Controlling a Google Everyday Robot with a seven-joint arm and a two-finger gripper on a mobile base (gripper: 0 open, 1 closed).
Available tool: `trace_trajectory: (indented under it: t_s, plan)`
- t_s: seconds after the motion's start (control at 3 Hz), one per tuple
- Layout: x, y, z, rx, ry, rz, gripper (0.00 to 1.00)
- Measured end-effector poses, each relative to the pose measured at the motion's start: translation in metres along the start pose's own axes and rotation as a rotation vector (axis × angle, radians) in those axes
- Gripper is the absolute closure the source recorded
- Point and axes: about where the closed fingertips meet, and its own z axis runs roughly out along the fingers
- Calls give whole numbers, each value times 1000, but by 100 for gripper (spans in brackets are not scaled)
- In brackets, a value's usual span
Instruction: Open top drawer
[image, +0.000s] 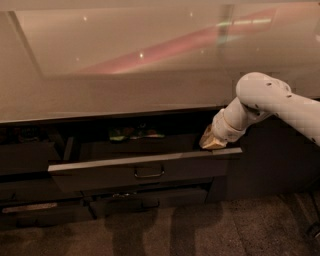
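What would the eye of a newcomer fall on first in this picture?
The white robot arm at the right stands out, with its gripper at the right end of the top drawer, which stands partly open. Above them, the glossy countertop shows a pink streak of reflected light.

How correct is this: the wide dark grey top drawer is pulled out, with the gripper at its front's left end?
Wrong end: the camera view shows the gripper at the right end of the front of the wide dark grey top drawer, which is pulled out.
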Motion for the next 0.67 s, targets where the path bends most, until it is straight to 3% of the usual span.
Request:
trace_trajectory:
  t_s: [0.33,0.67]
  plan:
    - [-10,20,3,3,-24,-3,100]
    - [-13,25,2,3,-29,-7,100]
